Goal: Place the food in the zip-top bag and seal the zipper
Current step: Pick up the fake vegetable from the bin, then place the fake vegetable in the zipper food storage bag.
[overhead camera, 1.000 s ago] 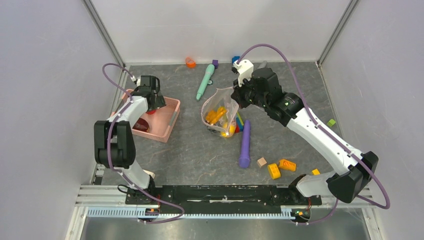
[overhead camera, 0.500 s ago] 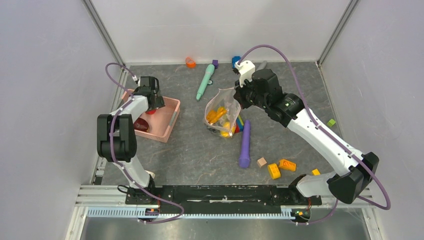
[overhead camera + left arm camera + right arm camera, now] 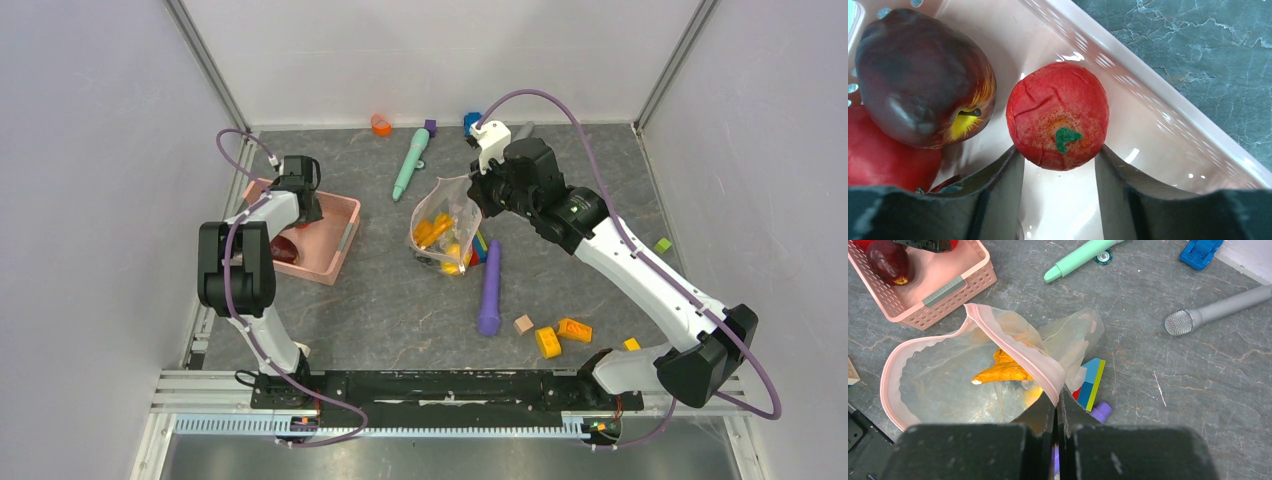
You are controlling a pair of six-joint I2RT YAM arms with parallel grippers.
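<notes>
Inside basket [image 3: 1168, 120], tomato [image 3: 1058, 122] (apples [image 3: 918, 85] beside)

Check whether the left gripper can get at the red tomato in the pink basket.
Probably yes: the left gripper already straddles the red tomato, fingers on either side, nothing between; the maroon apple sits clear.

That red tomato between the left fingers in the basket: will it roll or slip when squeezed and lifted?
The red tomato looks round with a matte, cracked skin, so it probably grips better than the glossy maroon apple beside it. Being round, it may squirt forward, since the left gripper flanks only its near half. The pink basket wall should stop it.
</notes>
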